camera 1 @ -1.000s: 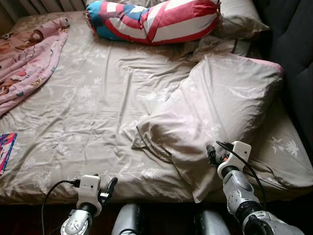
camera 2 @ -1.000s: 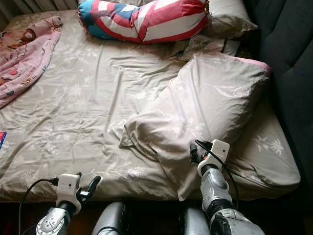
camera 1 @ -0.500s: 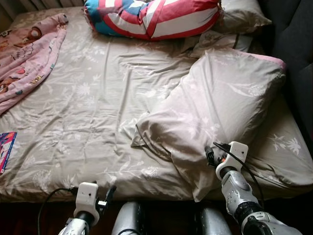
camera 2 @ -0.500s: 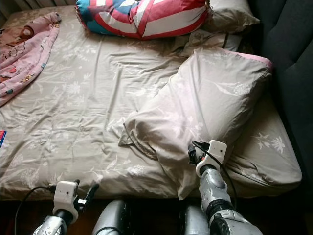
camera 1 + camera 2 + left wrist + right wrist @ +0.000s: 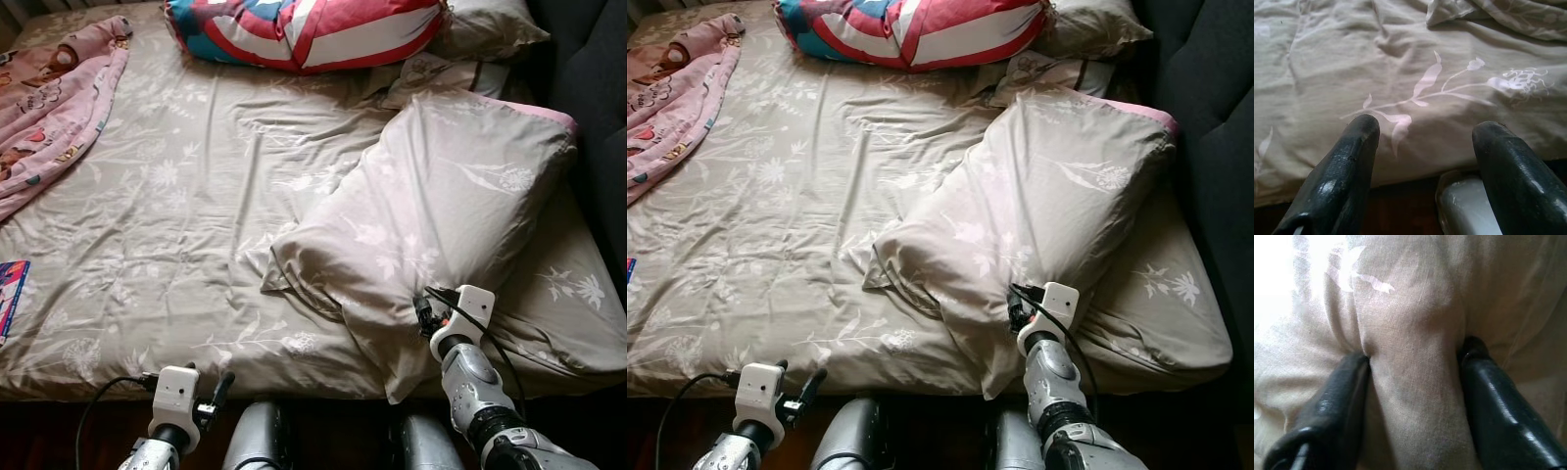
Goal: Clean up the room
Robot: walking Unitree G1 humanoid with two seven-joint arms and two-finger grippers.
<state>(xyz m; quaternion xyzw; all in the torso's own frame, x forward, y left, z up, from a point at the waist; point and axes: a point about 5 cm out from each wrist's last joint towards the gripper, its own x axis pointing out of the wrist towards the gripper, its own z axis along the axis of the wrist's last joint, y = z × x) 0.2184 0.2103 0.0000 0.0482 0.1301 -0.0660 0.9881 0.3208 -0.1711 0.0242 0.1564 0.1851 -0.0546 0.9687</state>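
Note:
A large pillow (image 5: 441, 206) in a beige flowered case lies askew on the right half of the bed (image 5: 176, 215). My right gripper (image 5: 423, 311) is at the pillow's near edge. In the right wrist view its two black fingers (image 5: 1342, 382) press in on either side of a fold of the pillowcase (image 5: 1410, 333), but the right gripper (image 5: 1415, 351) is still open. My left gripper (image 5: 223, 387) hangs low at the bed's front edge; the left wrist view has the left gripper (image 5: 1426, 126) open, nothing between its fingers, facing the sheet.
A red, white and blue striped bolster (image 5: 304, 29) lies along the bed's far side, a second beige pillow (image 5: 490, 29) beside it. A pink blanket (image 5: 49, 108) covers the far left. A colourful book (image 5: 10, 294) pokes in at the left edge. Dark upholstery (image 5: 598, 78) borders the right side.
The camera has tilted a little, so the bed sits slightly higher in the picture. My left arm has shifted a little at the bed's front. The right gripper stays at the pillow's edge.

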